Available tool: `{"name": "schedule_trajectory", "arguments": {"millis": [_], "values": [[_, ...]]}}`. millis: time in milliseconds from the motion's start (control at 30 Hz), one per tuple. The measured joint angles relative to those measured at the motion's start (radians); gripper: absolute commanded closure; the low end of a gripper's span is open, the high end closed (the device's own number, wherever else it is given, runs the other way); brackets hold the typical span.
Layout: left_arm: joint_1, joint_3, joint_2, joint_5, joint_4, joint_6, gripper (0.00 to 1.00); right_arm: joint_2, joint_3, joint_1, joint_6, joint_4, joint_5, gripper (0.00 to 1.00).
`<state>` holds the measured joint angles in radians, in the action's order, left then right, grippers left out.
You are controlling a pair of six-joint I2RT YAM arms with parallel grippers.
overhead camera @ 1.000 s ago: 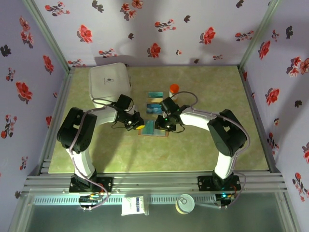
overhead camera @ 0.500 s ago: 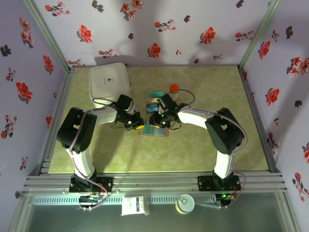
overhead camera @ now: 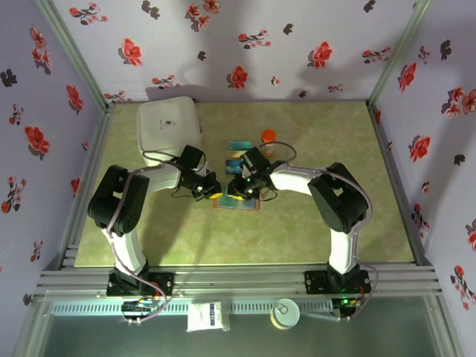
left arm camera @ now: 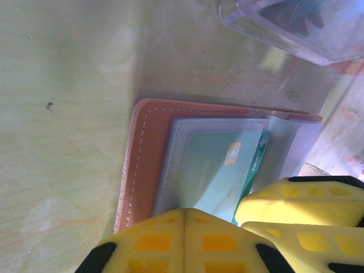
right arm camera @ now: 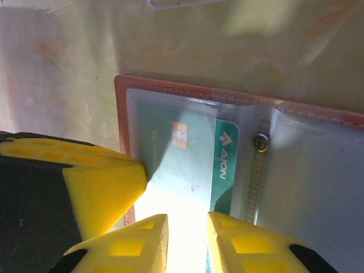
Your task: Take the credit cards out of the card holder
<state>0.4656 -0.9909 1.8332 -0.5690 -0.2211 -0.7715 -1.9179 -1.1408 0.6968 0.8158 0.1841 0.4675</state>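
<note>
L gripper [left arm camera: 185, 219]: yellow fingers pressed together, tips at the left edge of the card holder [left arm camera: 139, 165]. The holder lies open and flat on the green table [overhead camera: 312, 223], mid-table btwn both arms. R gripper [right arm camera: 187, 227]: fingers narrowly apart, astride the edge of a teal credit card [right arm camera: 162, 131] w/ chip, tucked in the holder's clear pocket; can't tell if they touch it. Loose teal cards [overhead camera: 239, 144] lie just beyond the holder, beside an orange-capped bottle [overhead camera: 268, 135]. White container [overhead camera: 169, 125] at far left.
</note>
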Motion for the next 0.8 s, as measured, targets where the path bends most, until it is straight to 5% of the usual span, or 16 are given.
{"name": "schedule_trajectory", "arguments": {"millis": [600, 800], "values": [[0.000, 0.000, -0.013, 0.009, -0.026, 0.000, 0.89, 0.008, -0.027, 0.002, -0.023, 0.091, -0.049, 0.74], [0.000, 0.000, -0.015, 0.018, -0.042, 0.003, 0.95, 0.008, -0.027, 0.002, -0.022, 0.076, -0.048, 0.75]]}}
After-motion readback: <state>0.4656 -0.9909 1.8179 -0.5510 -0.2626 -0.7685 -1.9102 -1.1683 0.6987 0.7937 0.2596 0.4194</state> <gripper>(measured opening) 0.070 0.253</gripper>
